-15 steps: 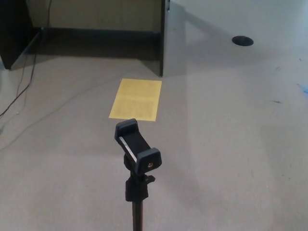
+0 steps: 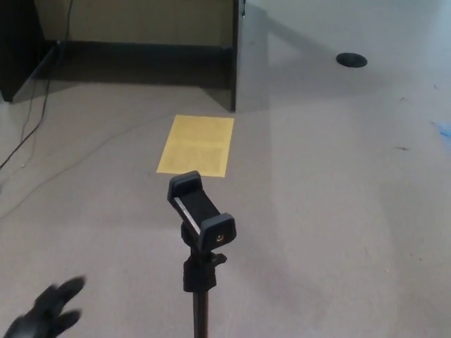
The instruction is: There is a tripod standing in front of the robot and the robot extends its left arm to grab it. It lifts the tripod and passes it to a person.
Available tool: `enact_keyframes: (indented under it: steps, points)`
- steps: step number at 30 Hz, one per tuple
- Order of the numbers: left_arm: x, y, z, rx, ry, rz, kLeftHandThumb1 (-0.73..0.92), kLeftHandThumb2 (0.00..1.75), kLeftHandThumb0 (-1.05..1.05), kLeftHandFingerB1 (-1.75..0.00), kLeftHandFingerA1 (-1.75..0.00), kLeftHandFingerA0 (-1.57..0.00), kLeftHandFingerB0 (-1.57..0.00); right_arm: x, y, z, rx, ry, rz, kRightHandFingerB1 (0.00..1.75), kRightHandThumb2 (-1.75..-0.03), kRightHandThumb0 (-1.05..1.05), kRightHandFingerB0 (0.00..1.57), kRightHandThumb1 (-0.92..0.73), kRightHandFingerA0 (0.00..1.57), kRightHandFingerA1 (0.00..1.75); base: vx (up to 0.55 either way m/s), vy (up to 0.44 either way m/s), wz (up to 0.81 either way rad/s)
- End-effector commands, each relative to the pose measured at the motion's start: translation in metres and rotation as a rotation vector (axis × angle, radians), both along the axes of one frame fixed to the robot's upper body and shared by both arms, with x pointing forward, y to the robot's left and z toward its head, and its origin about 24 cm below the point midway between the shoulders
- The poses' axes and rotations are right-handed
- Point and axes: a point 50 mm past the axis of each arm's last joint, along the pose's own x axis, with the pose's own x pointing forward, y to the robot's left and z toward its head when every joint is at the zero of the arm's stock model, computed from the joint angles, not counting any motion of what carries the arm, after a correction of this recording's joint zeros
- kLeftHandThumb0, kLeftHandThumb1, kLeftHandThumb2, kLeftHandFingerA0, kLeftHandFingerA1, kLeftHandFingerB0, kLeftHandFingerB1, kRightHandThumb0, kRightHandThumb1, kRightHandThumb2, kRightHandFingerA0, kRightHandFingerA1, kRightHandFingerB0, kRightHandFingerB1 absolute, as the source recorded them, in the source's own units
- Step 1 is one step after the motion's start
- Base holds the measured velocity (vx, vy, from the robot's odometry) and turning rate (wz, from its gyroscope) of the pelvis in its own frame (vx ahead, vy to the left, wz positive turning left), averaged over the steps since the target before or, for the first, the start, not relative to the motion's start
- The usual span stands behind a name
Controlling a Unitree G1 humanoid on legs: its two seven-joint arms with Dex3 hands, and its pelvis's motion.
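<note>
Grey carpet fills the scene, and low to the left of the tripod (image 2: 201,232) the left hand (image 2: 44,313) reaches in, fingers spread, holding nothing and well apart from it. Beyond the tripod's upright phone clamp lies a yellow sheet (image 2: 196,145).

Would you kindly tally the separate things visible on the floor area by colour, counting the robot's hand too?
Black: 4 - tripod, left hand, round disc, cable
Yellow: 1 - paper sheet
Blue: 1 - item at the right edge
Total: 6
</note>
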Motion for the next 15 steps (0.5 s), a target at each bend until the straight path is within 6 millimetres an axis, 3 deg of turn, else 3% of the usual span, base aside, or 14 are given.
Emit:
enact_keyframes:
  steps: [1,2,3,6,7,8,15]
  points:
    - [0.021,-0.028,0.014,-0.081,0.018,-0.07,0.38,0.69,-0.71,-0.24,-0.41,-0.12,-0.07,0.002,-0.005,0.005,-0.032,-0.025,0.016,0.5,-0.89,-0.48,0.4,-0.58,0.59,0.58,0.0,0.0,0.0]
    - [0.024,-0.036,0.018,-0.065,0.012,-0.085,0.39,0.72,-0.68,-0.25,-0.42,-0.13,-0.07,0.002,-0.005,0.005,-0.026,-0.025,0.012,0.5,-0.88,-0.48,0.4,-0.58,0.6,0.58,0.0,0.0,0.0]
    - [0.026,-0.04,0.02,-0.068,0.012,-0.091,0.39,0.71,-0.67,-0.25,-0.41,-0.13,-0.08,0.002,-0.005,0.005,-0.025,-0.026,0.012,0.36,-0.61,-0.42,0.47,-0.71,0.68,0.43,0.0,0.0,0.0]
    - [0.029,-0.054,0.025,-0.07,0.024,-0.12,0.39,0.7,-0.64,-0.25,-0.4,-0.13,-0.07,0.003,-0.005,0.005,-0.018,-0.025,0.009,0.36,-0.61,-0.42,0.46,-0.71,0.67,0.44,0.0,0.0,0.0]
    - [0.031,-0.059,0.026,-0.067,0.019,-0.14,0.46,0.54,-0.61,-0.21,-0.33,-0.18,-0.08,0.003,-0.005,0.005,-0.023,-0.025,0.013,0.36,-0.61,-0.42,0.47,-0.71,0.68,0.44,0.0,0.0,0.0]
    - [0.032,-0.068,0.027,-0.074,0.018,-0.166,0.39,0.68,-0.63,-0.24,-0.39,-0.12,-0.06,0.003,-0.005,0.006,-0.022,-0.025,0.017,0.5,-0.88,-0.49,0.41,-0.59,0.61,0.59,0.0,0.0,0.0]
    - [0.028,-0.092,0.03,-0.115,0.003,-0.265,0.32,0.74,-0.48,-0.28,-0.46,-0.1,0.0,0.004,-0.005,0.006,-0.027,-0.028,0.018,0.5,-0.88,-0.48,0.4,-0.59,0.6,0.58,0.0,0.0,0.0]
